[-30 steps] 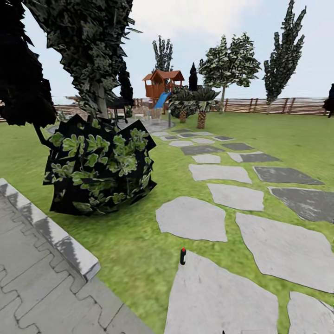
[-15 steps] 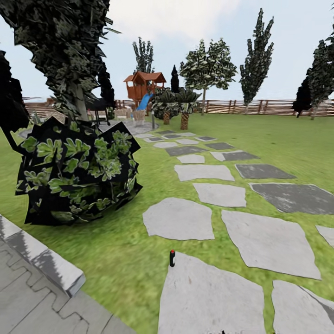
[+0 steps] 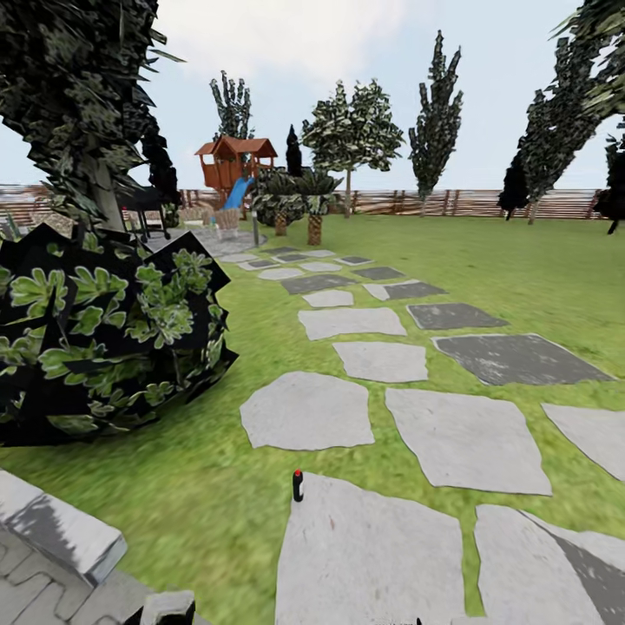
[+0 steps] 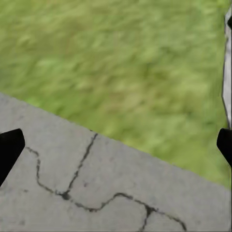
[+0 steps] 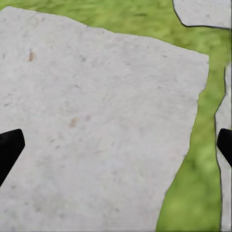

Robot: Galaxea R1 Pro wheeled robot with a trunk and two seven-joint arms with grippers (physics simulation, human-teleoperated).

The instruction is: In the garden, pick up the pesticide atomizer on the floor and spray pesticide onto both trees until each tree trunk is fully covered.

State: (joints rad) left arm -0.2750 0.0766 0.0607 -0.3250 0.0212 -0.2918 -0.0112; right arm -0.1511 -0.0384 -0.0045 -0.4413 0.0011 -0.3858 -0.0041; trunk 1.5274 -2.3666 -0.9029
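Pesticide atomizer stands upright on a corner of the nearest stepping stone, ungrasped. Left hand and right hand hang spread apart, empty, presumably readied for pickup.

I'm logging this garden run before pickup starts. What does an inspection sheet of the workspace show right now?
Surface: green lawn crossed by grey stepping stones; paved patio edge at near left.
Job's things: pesticide atomizer, small, dark with a red cap, upright on a stone's corner; a pale trunk rises behind the leafy bush.
Clutter: nothing seen.
Grippers: left gripper over the patio edge, right gripper over a stone; both open, nothing between the tips.
Cables: nothing seen.
Surroundings: slatted wooden fence, red playhouse with blue slide, short palms, tall dark trees.
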